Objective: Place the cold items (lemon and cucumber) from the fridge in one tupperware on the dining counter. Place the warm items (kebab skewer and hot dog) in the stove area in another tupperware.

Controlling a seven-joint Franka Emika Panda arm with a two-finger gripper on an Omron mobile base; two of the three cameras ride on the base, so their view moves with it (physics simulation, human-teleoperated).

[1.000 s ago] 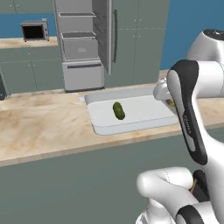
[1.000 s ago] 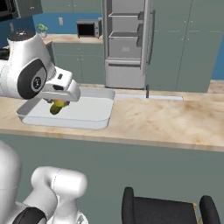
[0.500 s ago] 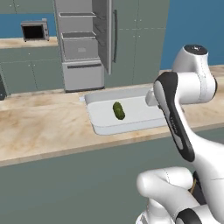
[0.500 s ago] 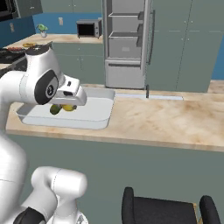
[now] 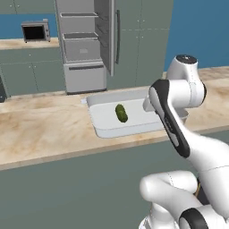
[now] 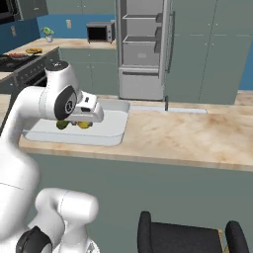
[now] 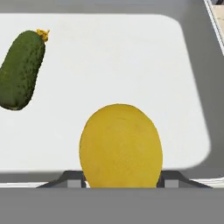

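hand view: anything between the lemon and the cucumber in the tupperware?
Nothing. In the hand view only bare white tupperware floor separates the lemon, held over it, from the cucumber.

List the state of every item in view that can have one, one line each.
lemon: held between the gripper's fingers, above the tupperware.
cucumber: lying flat inside the tupperware.
tupperware: lidless, on the dining counter.
gripper: shut on the lemon.
fridge: door open, shelves bare.
microwave: door closed.
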